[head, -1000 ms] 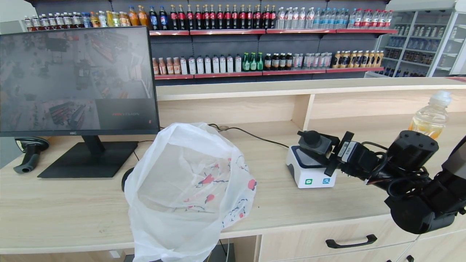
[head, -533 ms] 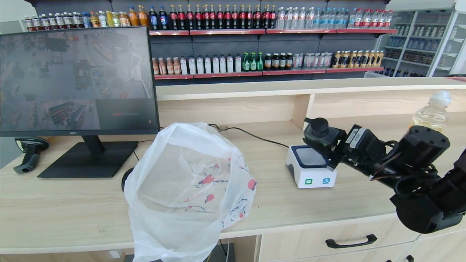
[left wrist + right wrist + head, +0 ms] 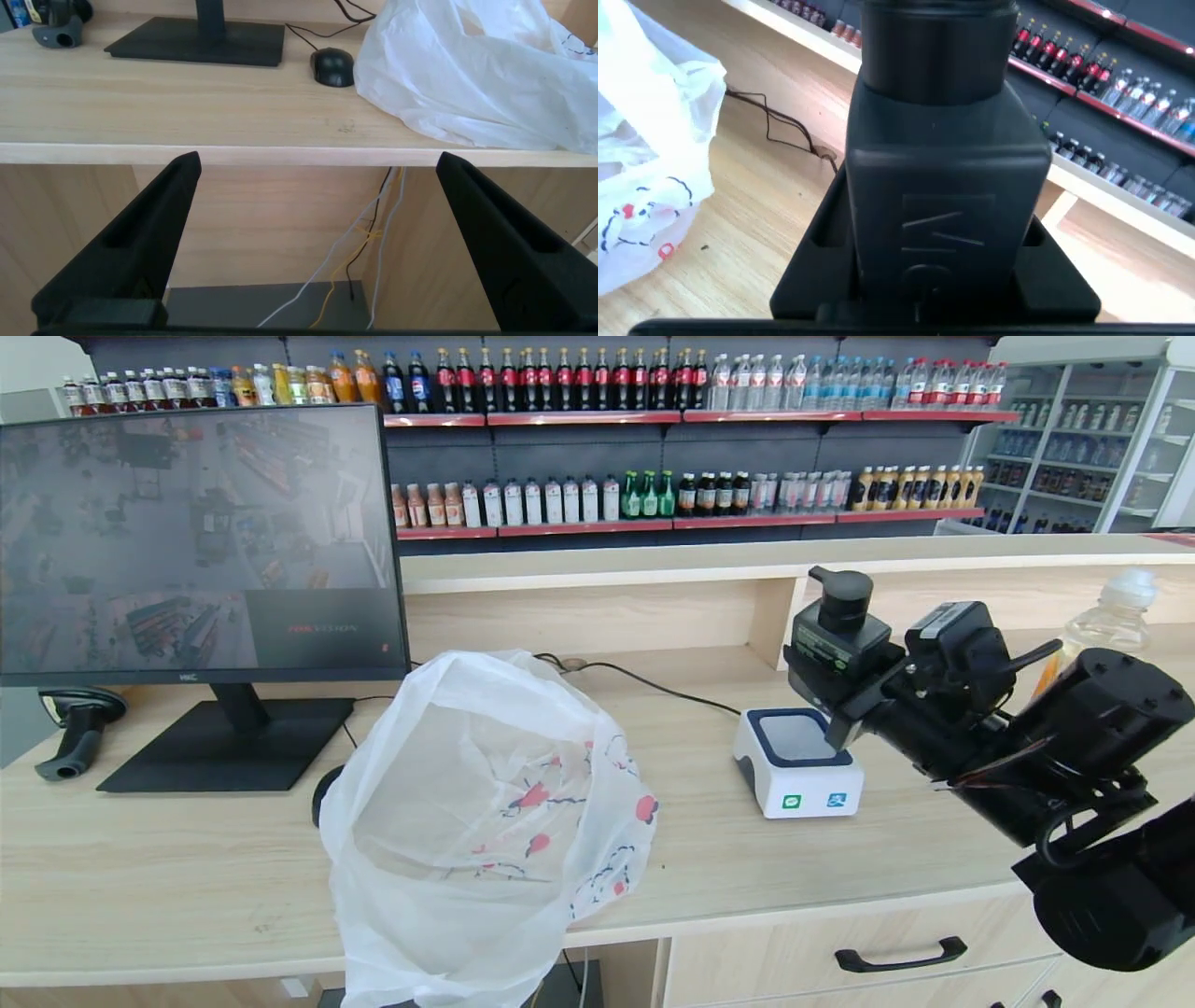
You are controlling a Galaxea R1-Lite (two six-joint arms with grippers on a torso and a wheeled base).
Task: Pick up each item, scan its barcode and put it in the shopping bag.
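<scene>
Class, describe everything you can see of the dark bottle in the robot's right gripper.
The bottle is dark grey and looks like plastic, with a squarish body, sloped shoulders and a wide round black cap. A small label shows on one side, and the right wrist view shows raised marks on another face. It is nearly upright, cap up, leaning slightly. The right gripper clamps its lower body and holds it in the air above the white scanner, clear of it.

Right gripper (image 3: 854, 677) clamping dark bottle (image 3: 837, 633), above scanner (image 3: 795, 782), shopping bag (image 3: 485, 821) to its left
</scene>
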